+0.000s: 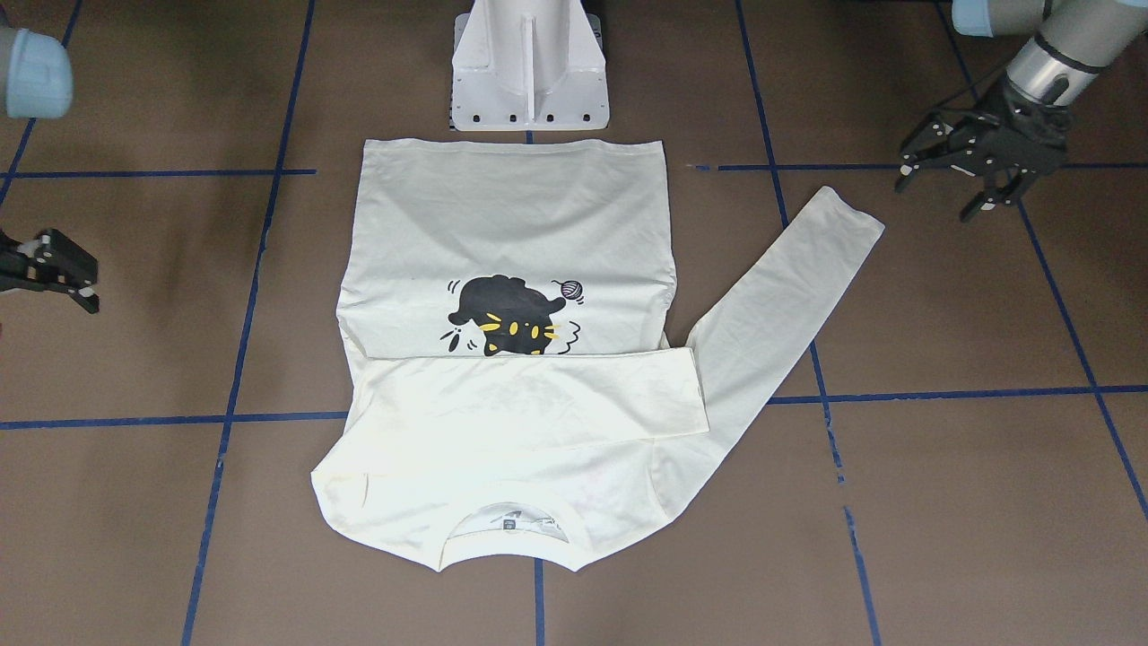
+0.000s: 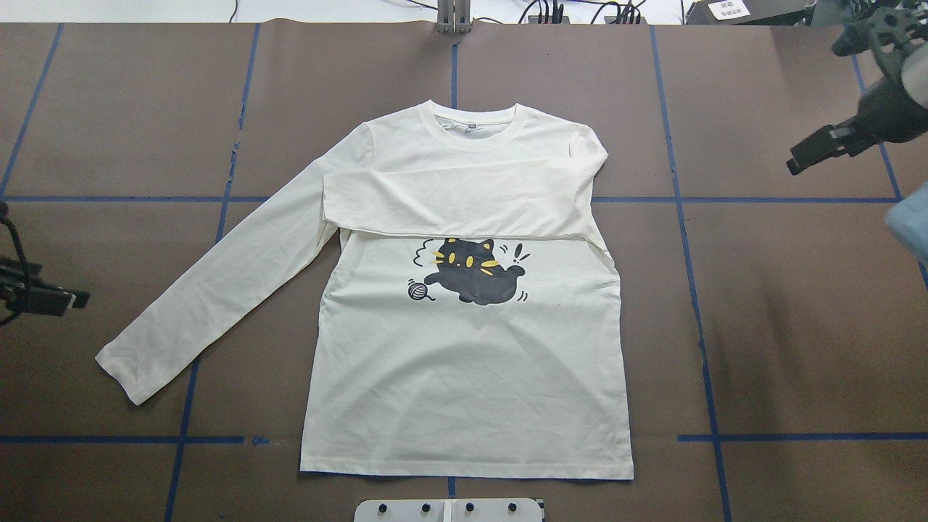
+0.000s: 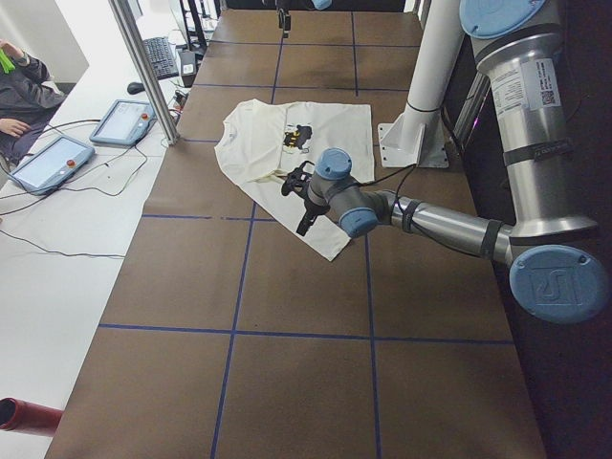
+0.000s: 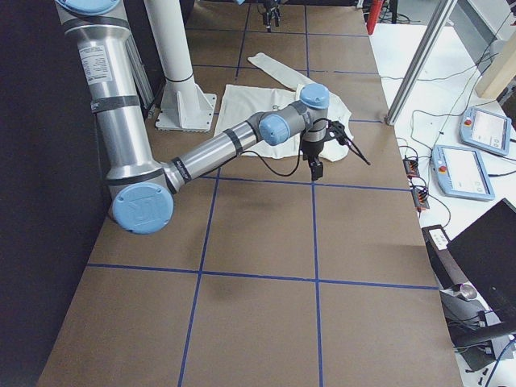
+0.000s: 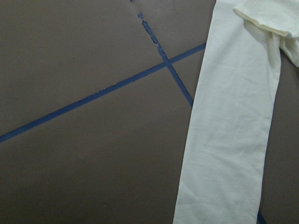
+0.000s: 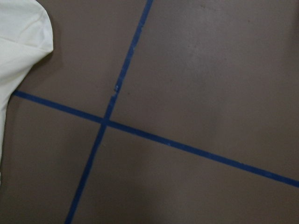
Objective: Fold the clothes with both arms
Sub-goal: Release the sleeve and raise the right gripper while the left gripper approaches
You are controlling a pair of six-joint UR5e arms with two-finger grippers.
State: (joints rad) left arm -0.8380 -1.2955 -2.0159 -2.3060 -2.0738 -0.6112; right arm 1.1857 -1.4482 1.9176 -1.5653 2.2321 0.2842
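Now the shirt lies flat, hem just by the base, one sleeve outstretched. Left gripper and right gripper hang spread, empty. Best pinch the cuff and lay it squarely across the shirt.

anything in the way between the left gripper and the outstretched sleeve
Nothing visible. Only bare brown table lies between the open left gripper and the outstretched sleeve, which lies flat, apart from the gripper.

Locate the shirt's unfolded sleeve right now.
Overhead view: the unfolded sleeve lies flat on the robot's left side, running diagonally out from the shirt body toward the robot. Its cuff lies near the left gripper, not touching it.
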